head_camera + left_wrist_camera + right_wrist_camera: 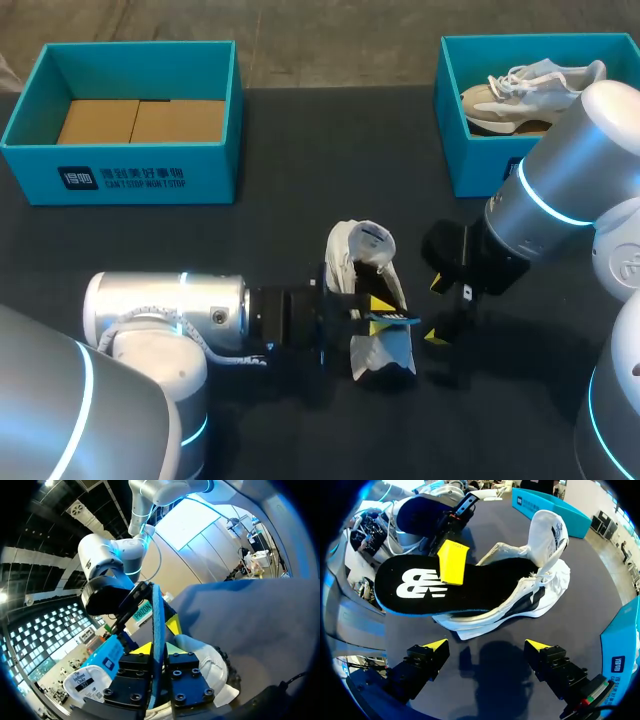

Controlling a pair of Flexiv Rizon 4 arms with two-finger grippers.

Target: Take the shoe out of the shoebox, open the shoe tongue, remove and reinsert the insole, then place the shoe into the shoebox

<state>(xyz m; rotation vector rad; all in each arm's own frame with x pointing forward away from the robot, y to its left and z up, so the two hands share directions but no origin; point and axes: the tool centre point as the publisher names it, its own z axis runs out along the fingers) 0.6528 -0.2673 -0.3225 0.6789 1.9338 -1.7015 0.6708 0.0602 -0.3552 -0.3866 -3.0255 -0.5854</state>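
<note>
A white shoe (pixel 366 248) lies on the dark table near the middle, its tongue pulled up. My left gripper (pixel 376 312) is over the shoe's opening, shut on the insole (pixel 398 320), which has a blue edge. In the left wrist view the insole (pixel 156 615) stands edge-on between the two fingers of the left gripper (pixel 157 649), above the shoe (pixel 210 664). In the right wrist view the black insole (pixel 485 587) sticks out of the shoe (pixel 547 535), with one yellow fingertip (pixel 451 562) of the left gripper pressed on it. My right gripper (pixel 437 312) hangs open just right of the shoe, nothing between the fingers of the right gripper (pixel 486 646).
A teal shoebox (pixel 130 178) with brown cardboard inside stands at the back left. A second teal shoebox (pixel 452 130) at the back right holds another pale shoe (pixel 520 88). The table is bare dark cloth around the shoe.
</note>
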